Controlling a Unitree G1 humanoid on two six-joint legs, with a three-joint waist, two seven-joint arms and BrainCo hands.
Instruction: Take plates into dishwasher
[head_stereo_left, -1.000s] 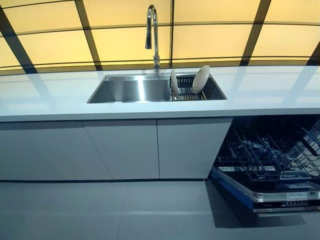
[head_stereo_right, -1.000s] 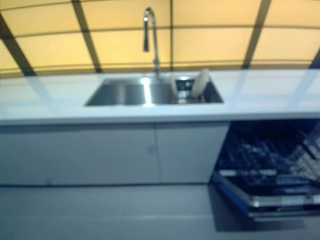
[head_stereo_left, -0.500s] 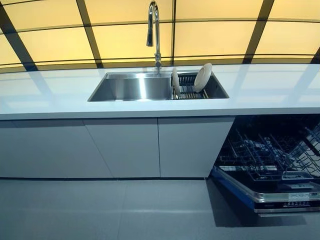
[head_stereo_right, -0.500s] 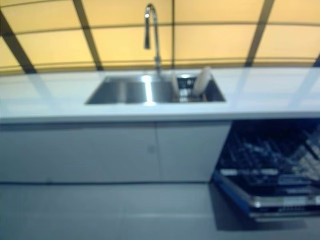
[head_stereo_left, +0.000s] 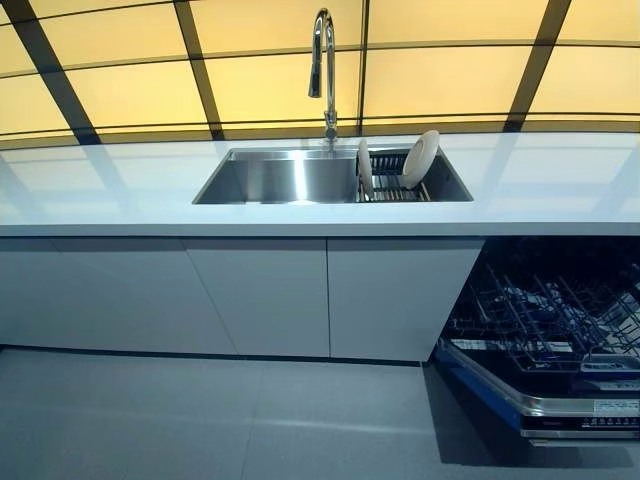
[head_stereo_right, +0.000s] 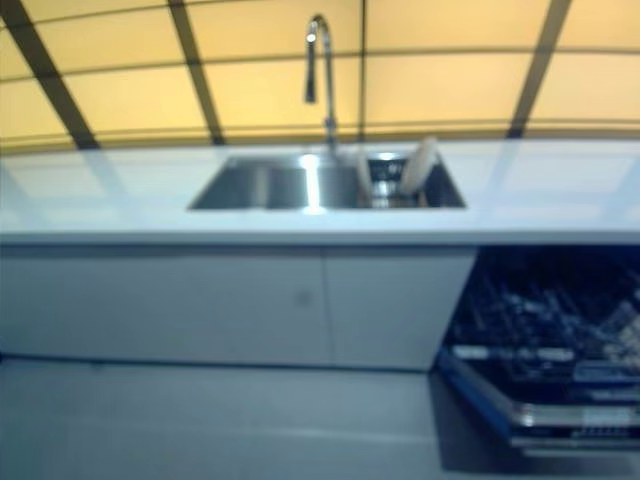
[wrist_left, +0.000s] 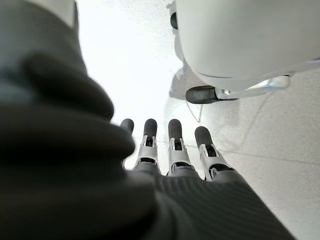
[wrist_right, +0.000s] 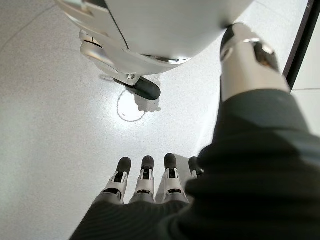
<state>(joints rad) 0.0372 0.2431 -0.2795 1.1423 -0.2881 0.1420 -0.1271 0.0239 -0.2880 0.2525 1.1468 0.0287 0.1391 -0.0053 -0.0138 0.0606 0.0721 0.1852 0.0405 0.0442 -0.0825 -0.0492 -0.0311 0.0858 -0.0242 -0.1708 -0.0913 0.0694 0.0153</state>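
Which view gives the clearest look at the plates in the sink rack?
The left eye view: both plates stand on edge in the rack, sharply outlined. The right eye view shows them only as blurred shapes. Neither wrist view shows them.

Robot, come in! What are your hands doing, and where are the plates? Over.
Left hand and right hand open, empty, hanging over the floor. Two plates upright in the sink rack. Dishwasher open, nothing blocking it.

The white counter (head_stereo_left: 120, 190) lies bare on both sides of the sink (head_stereo_left: 275, 180). The tap (head_stereo_left: 322, 70) rises behind the basin, whose right end a rack (head_stereo_left: 392, 185) with two plates (head_stereo_left: 420, 158) fills. The dishwasher (head_stereo_left: 545, 345) stands open, its door jutting over the floor (head_stereo_left: 200, 420).
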